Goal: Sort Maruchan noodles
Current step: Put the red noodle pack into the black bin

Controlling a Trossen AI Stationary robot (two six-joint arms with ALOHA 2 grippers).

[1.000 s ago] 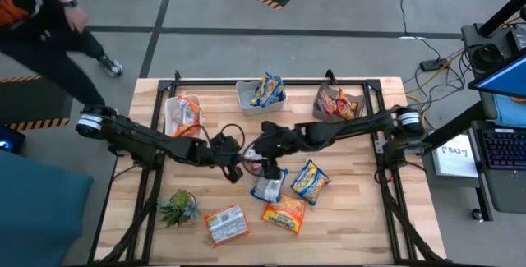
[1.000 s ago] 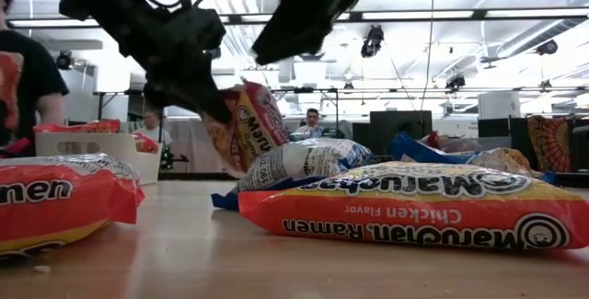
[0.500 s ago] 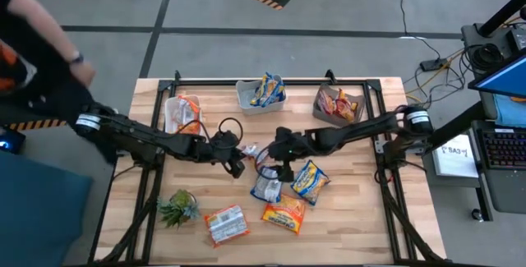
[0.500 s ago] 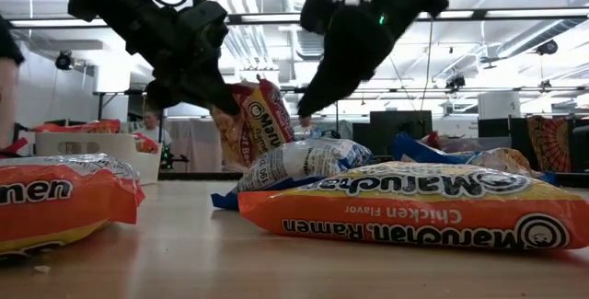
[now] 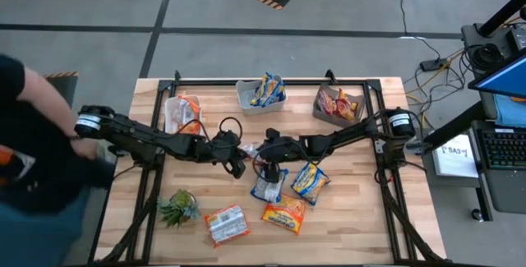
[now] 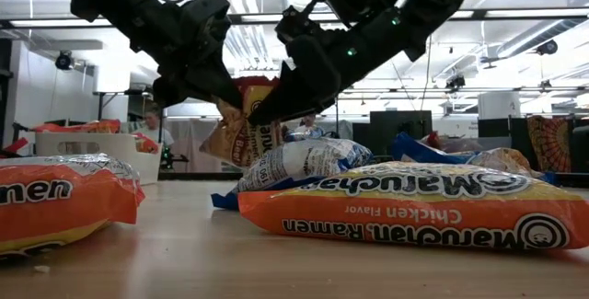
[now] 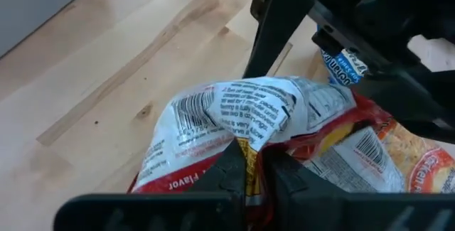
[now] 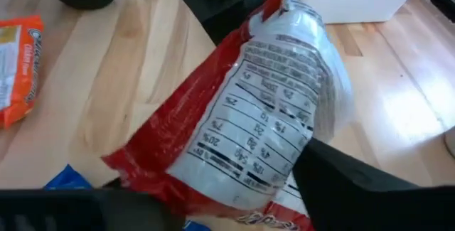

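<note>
A red-and-white Maruchan packet (image 5: 251, 151) hangs in the air over the table's middle, its printed back toward both wrist cameras (image 7: 242, 114) (image 8: 266, 103). My left gripper (image 5: 237, 158) (image 7: 247, 161) comes from the table's left and is shut on it. My right gripper (image 5: 265, 155) (image 8: 213, 173) comes from the right. It is open, with a finger on either side of the packet's other end. Loose packets lie nearer: white-and-blue (image 5: 269, 186), blue-and-yellow (image 5: 309, 179), orange (image 5: 284, 214), red-and-white (image 5: 226, 223). My left gripper pinches a crumpled edge of the packet (image 7: 246, 144) between its two fingers, slanting down from the table's left. The packet is lifted clear and tilted (image 6: 241, 126). My right gripper has one finger (image 8: 338, 178) against or just beside the packet's far end; I cannot tell whether it touches.
Three bins stand along the far edge. A white one (image 5: 182, 112) holds orange packets, a grey one (image 5: 261, 93) blue-and-yellow packets, and a third (image 5: 337, 104) red packets. A small green plant (image 5: 178, 207) sits near left. A person (image 5: 33, 160) stands at the table's left.
My right gripper drew away toward the table's right, then came back left to the held packet and now has its fingers around the packet's end. My left gripper kept the packet lifted; the packet tipped over a little. The person moved along the table's left side.
</note>
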